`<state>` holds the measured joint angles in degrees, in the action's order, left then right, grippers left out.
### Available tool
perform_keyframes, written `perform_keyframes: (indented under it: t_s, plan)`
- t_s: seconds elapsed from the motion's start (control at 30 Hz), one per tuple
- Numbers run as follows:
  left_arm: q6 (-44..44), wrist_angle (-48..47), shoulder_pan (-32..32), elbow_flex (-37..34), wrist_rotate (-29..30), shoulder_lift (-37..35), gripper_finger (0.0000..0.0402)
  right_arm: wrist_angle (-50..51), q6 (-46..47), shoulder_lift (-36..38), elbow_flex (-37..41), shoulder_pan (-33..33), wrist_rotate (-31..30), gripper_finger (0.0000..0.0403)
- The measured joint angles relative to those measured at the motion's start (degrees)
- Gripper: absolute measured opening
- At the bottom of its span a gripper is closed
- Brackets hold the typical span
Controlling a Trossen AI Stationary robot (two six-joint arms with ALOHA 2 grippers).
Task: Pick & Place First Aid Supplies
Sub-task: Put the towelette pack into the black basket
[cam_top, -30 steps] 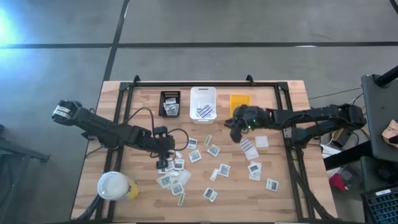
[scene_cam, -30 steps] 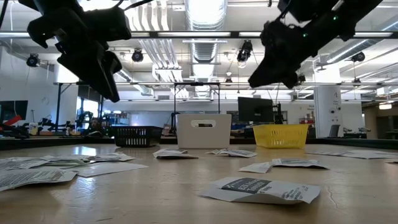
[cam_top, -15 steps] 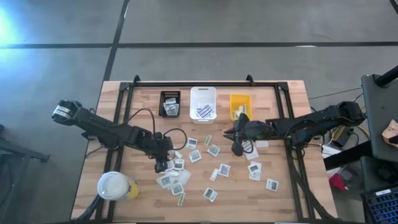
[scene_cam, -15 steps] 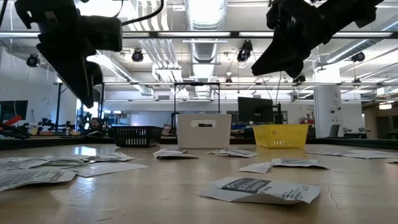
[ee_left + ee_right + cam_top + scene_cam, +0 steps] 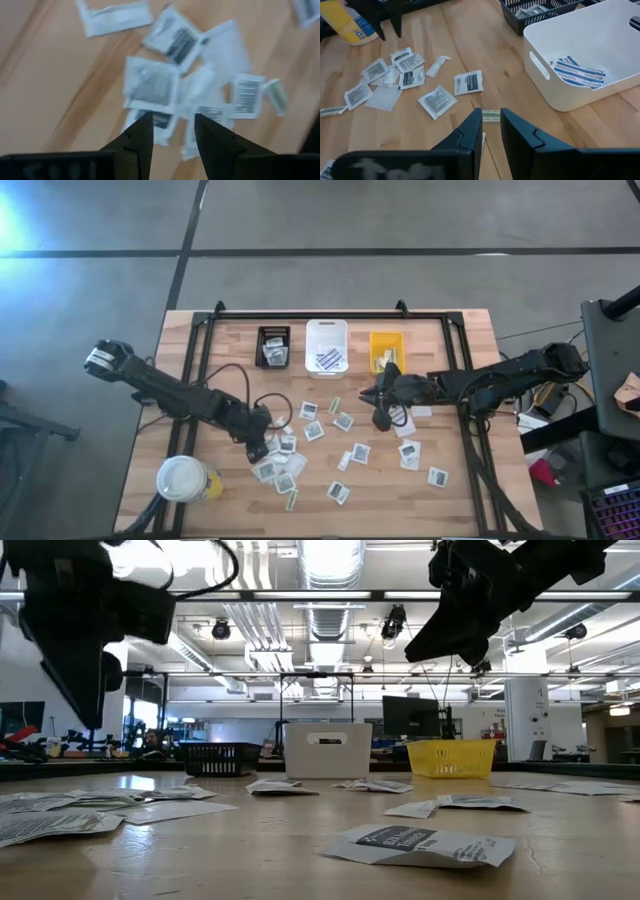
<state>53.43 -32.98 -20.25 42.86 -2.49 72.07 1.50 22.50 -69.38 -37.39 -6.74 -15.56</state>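
Many small flat packets, the first aid supplies, lie scattered over the wooden table's near middle, and more lie to the right. My left gripper hangs open just above the left pile, pointing steeply down; printed white packets show beyond its fingers, and nothing is between them. My right gripper hovers high over the table's middle, slanting down toward the left. A narrow gap shows between its fingers, with nothing in it. Past their ends a pale green strip lies on the table.
Three small bins stand in a row at the far edge: black, white with blue-striped packets inside, and yellow. A large white-lidded cup stands at the near left. A black frame borders the table.
My right gripper has swung from over the yellow bin toward the table's near edge, out over the middle, and then stopped. My left gripper has rolled about its own axis above the left pile and shifted slightly toward the table's left edge. The packets have not moved.
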Motion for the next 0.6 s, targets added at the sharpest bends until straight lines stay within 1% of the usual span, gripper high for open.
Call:
perform_keyframes:
  t_s: [0.13, 0.3, 0.4, 0.6]
  plan:
    - [-1.2, -0.9, 0.0, 2.8, -0.7, 0.0, 0.0135, 0.0, -0.1, 0.0, 0.0, 0.0, 0.0, 0.0062]
    - [-2.4, -7.2, 0.3, 7.3, 0.4, 1.0, 0.0124, 0.0, -0.2, 0.0, 0.0, 0.0, 0.0, 0.0059]
    - [-3.4, -10.1, 0.5, 9.3, 1.1, 3.1, 0.0118, 0.0, -0.1, 0.0, 0.0, 0.0, 0.0, 0.0059]
    - [-5.8, -10.4, 0.5, 9.6, 0.9, 8.7, 0.0115, 0.0, 0.0, -0.1, 0.1, 0.0, 0.0, 0.0059]
